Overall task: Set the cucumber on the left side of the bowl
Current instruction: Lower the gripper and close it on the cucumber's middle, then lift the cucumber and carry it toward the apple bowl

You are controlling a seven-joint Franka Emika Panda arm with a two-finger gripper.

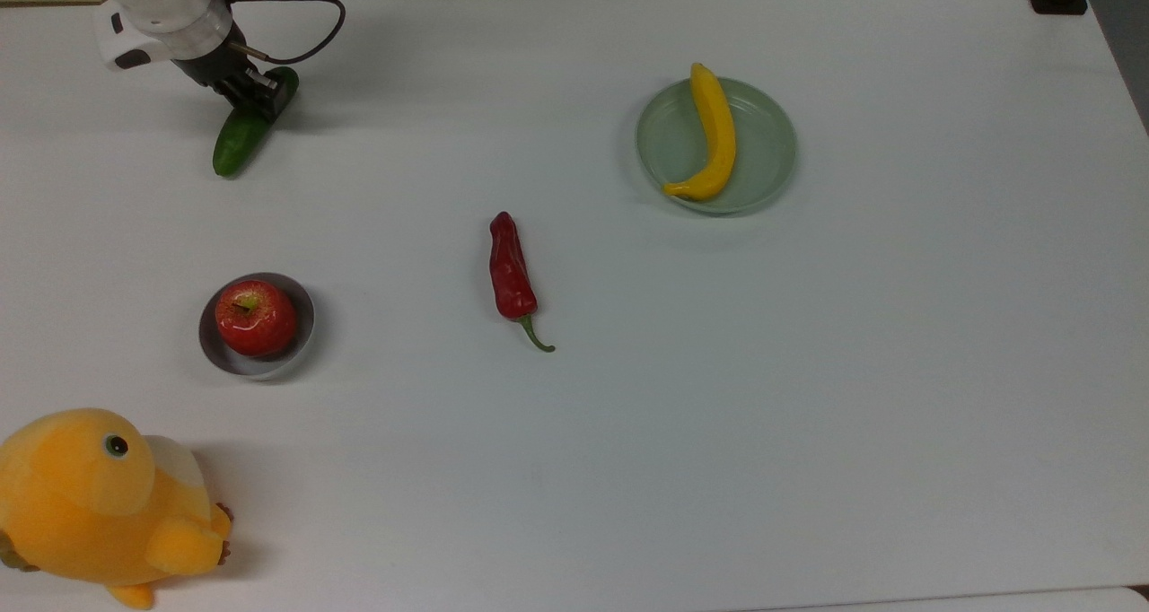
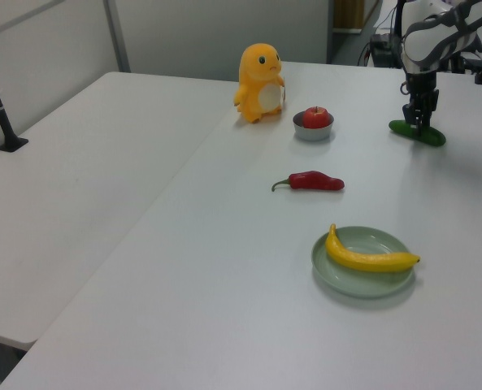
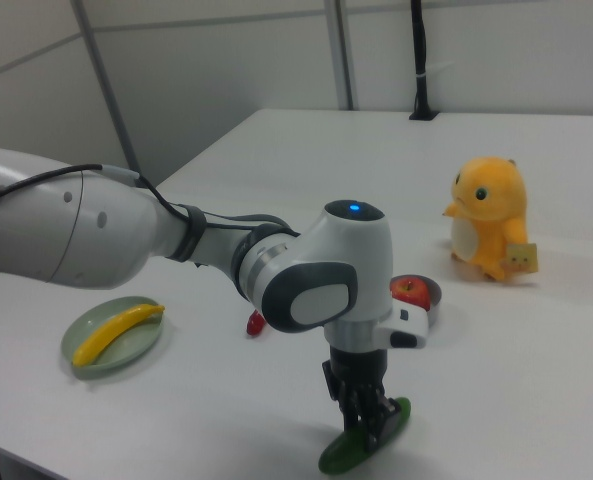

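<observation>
Black end effector (image 1: 254, 91) in the top view sits at the counter's (image 1: 628, 432) far left corner, its fingers clamped across the upper half of the cucumber (image 1: 244, 131), which lies on the counter at a slant. The bowl (image 1: 298, 338), holding a red apple (image 1: 256, 318), stands well apart from the cucumber, toward the near edge, with an orange plush toy (image 1: 99, 504) at the near left corner. A red chili pepper (image 1: 512, 275) lies mid-counter, and a banana (image 1: 714, 136) rests on a pale green plate (image 1: 763, 168) toward the far edge.

From the left view, the end effector (image 2: 420, 122) points straight down at the far right corner, closed on the cucumber (image 2: 418, 132), which lies flat on the counter (image 2: 224, 284). The bowl (image 2: 313, 132) with the apple (image 2: 315, 117) stands to the left view's left of it, next to the plush toy (image 2: 260, 83). The chili pepper (image 2: 310, 181) and the plate (image 2: 362, 280) with the banana (image 2: 369, 254) lie nearer.

Seen in the right view, the end effector (image 3: 369, 415) grips the cucumber (image 3: 366, 450) near the counter's (image 3: 536, 380) front edge. The bowl (image 3: 431, 295), apple (image 3: 408, 290) and plush toy (image 3: 489, 217) are behind it; the plate (image 3: 91, 355) with the banana (image 3: 116, 332) is at the right view's left.
</observation>
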